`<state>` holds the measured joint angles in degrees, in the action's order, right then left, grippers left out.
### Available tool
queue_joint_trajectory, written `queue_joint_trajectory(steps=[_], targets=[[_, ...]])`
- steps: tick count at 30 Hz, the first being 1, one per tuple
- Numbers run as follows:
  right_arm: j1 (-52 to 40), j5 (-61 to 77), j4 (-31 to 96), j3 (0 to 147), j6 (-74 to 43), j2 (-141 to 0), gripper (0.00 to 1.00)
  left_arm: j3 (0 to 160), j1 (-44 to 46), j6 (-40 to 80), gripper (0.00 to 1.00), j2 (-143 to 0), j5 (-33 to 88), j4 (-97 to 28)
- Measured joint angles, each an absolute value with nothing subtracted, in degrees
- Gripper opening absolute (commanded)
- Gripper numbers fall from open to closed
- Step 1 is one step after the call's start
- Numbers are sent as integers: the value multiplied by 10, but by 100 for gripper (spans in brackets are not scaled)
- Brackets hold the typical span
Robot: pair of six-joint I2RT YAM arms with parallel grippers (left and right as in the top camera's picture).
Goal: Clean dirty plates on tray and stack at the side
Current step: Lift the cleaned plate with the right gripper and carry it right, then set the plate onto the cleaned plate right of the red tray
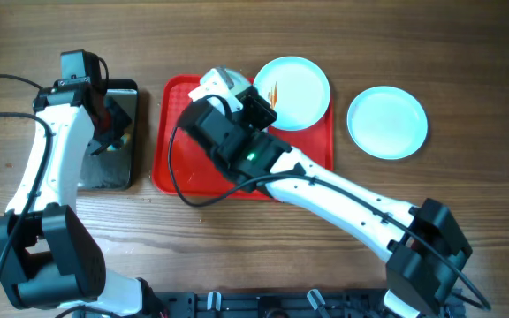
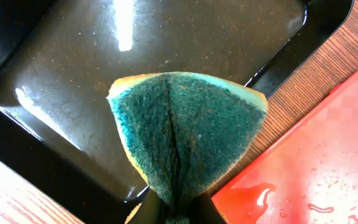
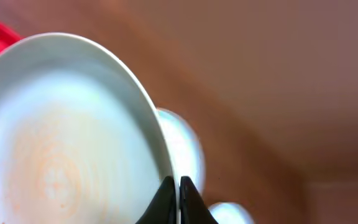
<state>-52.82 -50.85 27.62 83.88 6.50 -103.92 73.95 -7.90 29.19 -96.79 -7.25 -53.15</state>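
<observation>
Plates: three in view, two of them at the red tray [image 1: 170, 168]. The near half of the tray is bare red plastic, apart from the right arm crossing over it; the left wrist view shows wet drops on it.

Over the tray's far left part, the right gripper [image 3: 179, 202] holds one plate [image 1: 219, 84] tilted up on edge. The jaws are pinched onto its rim from both sides. In the right wrist view the plate's face carries a faint orange smear.

At the tray's far right corner a second plate [image 1: 294, 88] lies flat with orange-brown streaks on its left side. Its edge reaches over the tray's far rim.

Off the tray, just right of it, a third plate [image 1: 387, 122] lies flat on the wooden table [image 1: 467, 53]. It looks clean and is apart from the tray rim.

Left of the tray, close alongside, sits a glossy black tray [image 1: 113, 172]. The left gripper [image 2: 179, 211] is above it, jaws squeezed on a folded sponge [image 2: 188, 130], green scouring side out with a yellow edge. The sponge hangs over the black tray's side nearest the red tray. Cannot tell if the sponge touches the black tray.
</observation>
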Motion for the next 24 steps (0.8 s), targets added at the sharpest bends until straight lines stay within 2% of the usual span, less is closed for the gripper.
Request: queue_joint_trajectory(steps=[6, 11, 16, 24], targets=[[-444, -281, 319, 839, -35, -1001, 4, 740, -79, 292, 4, -968, -71, -531], [-267, -85, 384, 846, -105, -904, 4, 740, -79, 292, 4, -968, -72, -531], [-70, -8, 470, 848, -159, -894, 4, 740, -79, 292, 4, -968, -71, -531], [128, 8, 532, 848, -201, -931, 4, 740, -79, 292, 4, -968, -71, -531]])
